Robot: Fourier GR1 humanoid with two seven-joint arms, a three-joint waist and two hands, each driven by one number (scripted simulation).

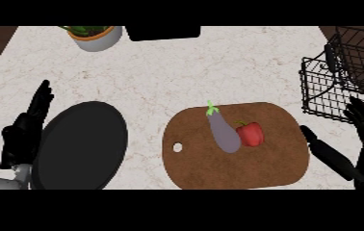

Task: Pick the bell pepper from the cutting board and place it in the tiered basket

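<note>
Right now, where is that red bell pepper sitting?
In the head view, the red bell pepper lies on the brown cutting board, right of centre, right beside the purple eggplant on its right, with the black wire tiered basket farther right.

I stand at a kitchen counter: a pale, veined stone worktop point(213, 71) carrying a brown wooden cutting board point(235, 167) with vegetables, a round black pan point(80, 146), a black wire tiered basket point(328, 88) and a white potted plant point(95, 36).

Purple eggplant point(225, 133) lying mid-counter, black round pan point(80, 146) just beside left fingers, potted plant point(94, 36) well beyond them, far back.
</note>
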